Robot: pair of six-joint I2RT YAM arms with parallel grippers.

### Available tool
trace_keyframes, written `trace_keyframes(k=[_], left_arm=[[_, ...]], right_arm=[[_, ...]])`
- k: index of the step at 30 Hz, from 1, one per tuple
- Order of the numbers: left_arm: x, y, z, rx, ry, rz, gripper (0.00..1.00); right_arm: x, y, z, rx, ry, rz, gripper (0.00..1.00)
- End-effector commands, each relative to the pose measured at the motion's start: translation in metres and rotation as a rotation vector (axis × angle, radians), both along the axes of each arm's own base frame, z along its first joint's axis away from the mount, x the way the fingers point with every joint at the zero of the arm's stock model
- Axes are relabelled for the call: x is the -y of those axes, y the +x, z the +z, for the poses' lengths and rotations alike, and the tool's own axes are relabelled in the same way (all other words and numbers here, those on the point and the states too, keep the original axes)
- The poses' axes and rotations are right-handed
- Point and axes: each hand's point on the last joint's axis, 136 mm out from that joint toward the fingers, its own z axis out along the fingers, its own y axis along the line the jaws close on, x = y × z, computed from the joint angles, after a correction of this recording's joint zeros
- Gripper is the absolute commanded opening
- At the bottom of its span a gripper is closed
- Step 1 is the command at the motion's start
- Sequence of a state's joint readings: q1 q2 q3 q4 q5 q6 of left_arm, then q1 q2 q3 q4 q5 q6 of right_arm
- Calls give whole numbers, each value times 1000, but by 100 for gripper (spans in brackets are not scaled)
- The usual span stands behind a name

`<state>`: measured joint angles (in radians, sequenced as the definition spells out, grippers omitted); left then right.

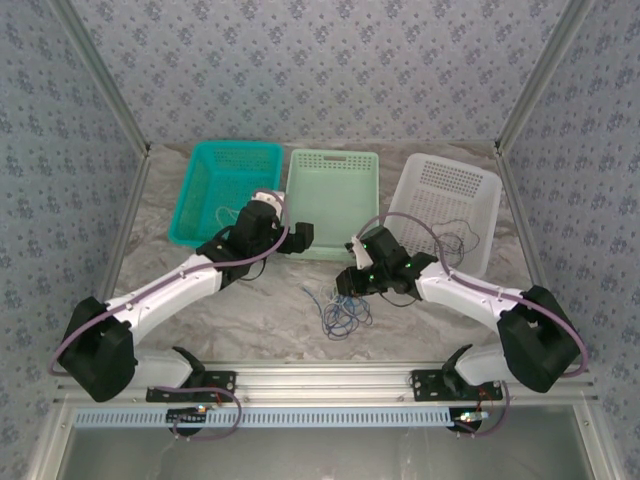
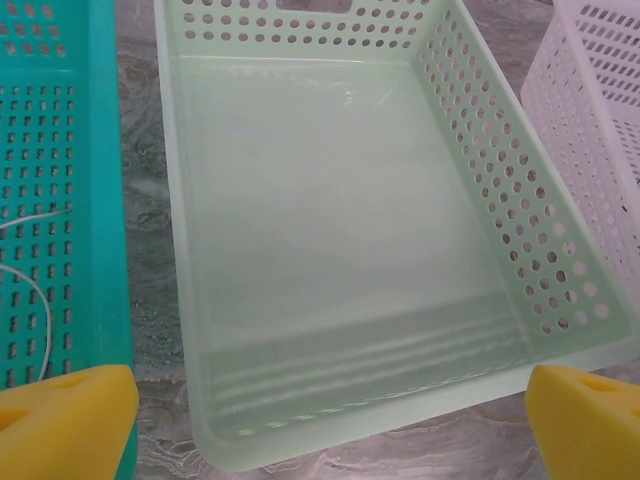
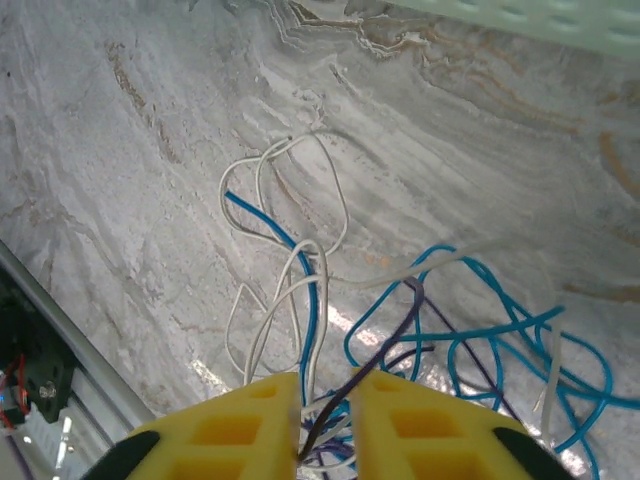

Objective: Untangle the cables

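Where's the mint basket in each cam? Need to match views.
Top external: mint basket at centre back, between teal basket and white basket.
Left wrist: centre, from top edge almost to bottom.
Right wrist: rim strip in the top right corner.
Shared landmark: marbled table under it.

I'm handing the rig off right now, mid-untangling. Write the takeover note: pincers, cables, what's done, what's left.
Left pincer: open, holding nothing, hovering over the near end of the light green basket.
Right pincer: closed on strands of the cable tangle; purple and whitish strands run between its fingers.
Cables: a whitish cable lies in the teal basket, a dark cable in the white basket. Blue, whitish and purple strands lie knotted on the table.
Done: apparently two cables separated out.
Left: pull the tangle apart; the light green basket holds no cable.
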<state>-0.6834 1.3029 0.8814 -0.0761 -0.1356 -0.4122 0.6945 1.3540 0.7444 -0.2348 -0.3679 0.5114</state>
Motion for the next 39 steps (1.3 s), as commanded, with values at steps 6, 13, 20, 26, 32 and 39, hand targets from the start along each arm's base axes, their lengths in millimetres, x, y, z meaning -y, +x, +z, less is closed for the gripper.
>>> trace_keyframes(k=[6,13,20,26,32,39], left_arm=[[3,-2,18,47,-35,-20,99],[21,-12,29,75,-112,-124,99],[53,-45,58,203,-224,-361,100],[76,-80,70,285,-243,-549,99],[88,-95,71,323,-248,-619,99],[99,-94,61,304,-199,-629,99]], right_arm=[[14,-1,38,148,-5,2,0],[28,-21,99,261,8,95,0],[37,-29,143,360,25,123,0],[33,-36,167,385,73,167,0],[36,-37,177,403,69,169,0],[30,-40,197,429,123,184,0]])
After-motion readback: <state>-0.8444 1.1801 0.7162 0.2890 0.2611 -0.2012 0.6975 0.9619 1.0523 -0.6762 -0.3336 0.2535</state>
